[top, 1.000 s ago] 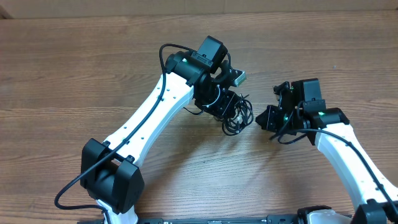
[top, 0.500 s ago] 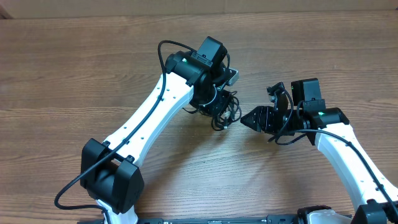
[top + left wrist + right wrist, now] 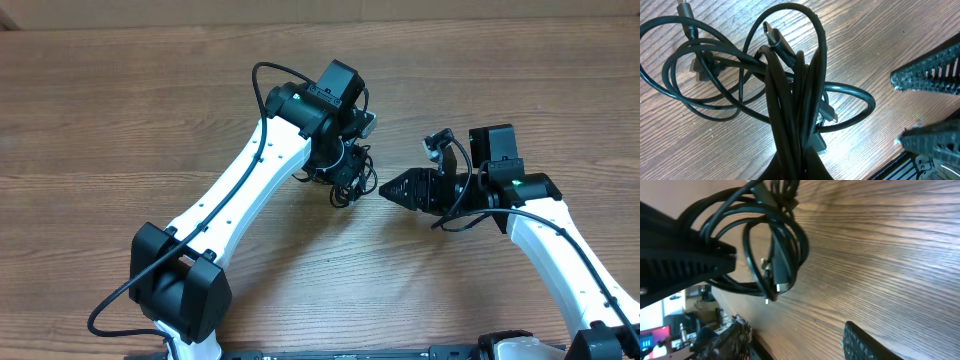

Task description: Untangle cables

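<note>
The cables point(image 3: 350, 182) are a bundle of thin black cords hanging in loops from my left gripper point(image 3: 345, 160), which is shut on them well above the table. In the left wrist view the gathered strands point(image 3: 795, 100) run down into the left gripper point(image 3: 800, 171), and loose loops point(image 3: 695, 75) hang above the wood. My right gripper point(image 3: 392, 190) points left at the bundle, a short gap away, open and empty. The right wrist view shows the cables point(image 3: 777, 240) ahead of the right gripper point(image 3: 790, 337), beyond its fingertips point(image 3: 865, 342).
The wooden table point(image 3: 120, 120) stretches around both arms. The left arm's thick black cable point(image 3: 262, 85) arcs over its white link. The right arm's black cable point(image 3: 455, 205) hangs near its wrist. A cardboard edge point(image 3: 320, 12) runs along the back.
My left gripper has drawn the cables to the left and slightly back. The right gripper has opened and stretched left toward the bundle.
</note>
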`<state>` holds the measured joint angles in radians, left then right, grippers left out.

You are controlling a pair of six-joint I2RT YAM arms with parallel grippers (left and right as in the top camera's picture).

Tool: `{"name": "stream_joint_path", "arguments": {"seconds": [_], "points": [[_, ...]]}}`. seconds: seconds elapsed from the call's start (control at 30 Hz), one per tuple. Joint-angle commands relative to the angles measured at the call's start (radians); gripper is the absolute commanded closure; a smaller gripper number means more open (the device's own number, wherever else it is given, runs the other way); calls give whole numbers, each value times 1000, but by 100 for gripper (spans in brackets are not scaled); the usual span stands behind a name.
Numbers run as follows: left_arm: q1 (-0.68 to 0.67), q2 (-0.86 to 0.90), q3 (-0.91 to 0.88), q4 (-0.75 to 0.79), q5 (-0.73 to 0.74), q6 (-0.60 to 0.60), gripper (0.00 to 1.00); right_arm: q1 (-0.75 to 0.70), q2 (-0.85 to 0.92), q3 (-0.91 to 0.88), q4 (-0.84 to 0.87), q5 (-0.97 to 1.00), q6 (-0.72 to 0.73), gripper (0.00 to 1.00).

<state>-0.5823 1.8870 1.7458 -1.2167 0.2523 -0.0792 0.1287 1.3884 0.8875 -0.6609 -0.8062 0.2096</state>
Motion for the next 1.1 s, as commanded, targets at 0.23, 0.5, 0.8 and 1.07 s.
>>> {"name": "stream_joint_path", "arguments": {"seconds": [0.23,0.5,0.8,1.07], "points": [[-60,-13,23,14,67,-26,96,1,-25,29,37,-49,-9,48],[-66,-14,25,42,133,-26,96,1,-25,28,-5,130,0,96],[-36,-23,25,-15,20,-19,96,0,-19,28,-285,891,327,96],[80,-44,25,-134,-268,-130,95,-1,-19,28,-327,1004,379,96]]}}
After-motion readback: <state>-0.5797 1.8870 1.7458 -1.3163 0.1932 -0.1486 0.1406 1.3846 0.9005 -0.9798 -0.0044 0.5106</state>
